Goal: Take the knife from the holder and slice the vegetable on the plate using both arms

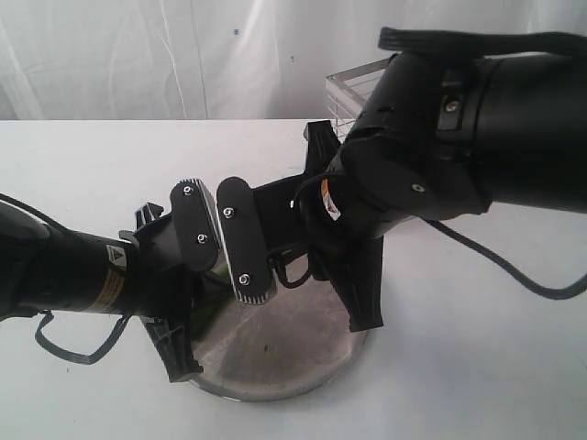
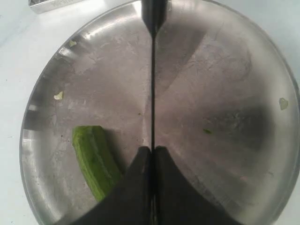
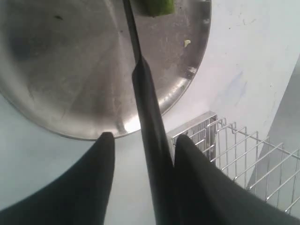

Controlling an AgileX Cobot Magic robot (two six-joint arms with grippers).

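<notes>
left gripper pinches the stiff, slick knife blade over the plate; right gripper stands open around its handle, likely the safer hold.

A white tabletop is seen across the middle and lower frame. A white draped backdrop is hung along the top.

White matte tabletop, pale draped curtain hanging behind its far edge, soft vertical folds, one small dark speck, even diffuse light
</notes>
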